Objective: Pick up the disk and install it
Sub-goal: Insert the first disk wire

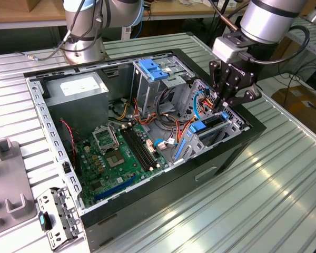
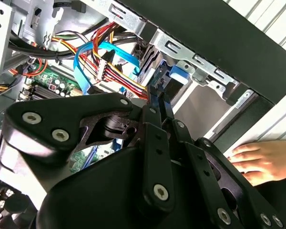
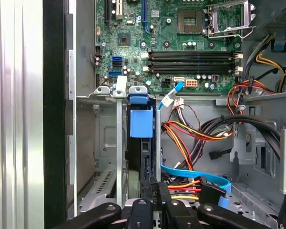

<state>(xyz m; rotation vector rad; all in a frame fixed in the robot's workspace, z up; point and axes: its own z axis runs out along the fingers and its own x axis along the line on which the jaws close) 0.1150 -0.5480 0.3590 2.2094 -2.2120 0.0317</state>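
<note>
I am working the install step now: the end effector (image 1: pixel 227 103) is hanging over the drive bay (image 1: pixel 221 130) at the front corner of the open computer case (image 1: pixel 229 153), on the exterior view's right. Its fingers (image 2: pixel 158 102) are closing on the upper edge of the disk (image 3: pixel 144 152), which is standing on edge in the bay's slot, its blue rail tab (image 3: pixel 141 122) showing between the grey metal walls in the first wrist view. I judge the disk to be partly seated, since its top edge is sitting about level with the bay's rim. The coloured power wires (image 3: pixel 190 136) and the blue data cable (image 3: pixel 195 172) are lying just beside the slot. A person's hand (image 2: pixel 257 162) is resting on the bench beside the case. From here the disk needs a straight press down along the slot, keeping clear of the wires.
</note>
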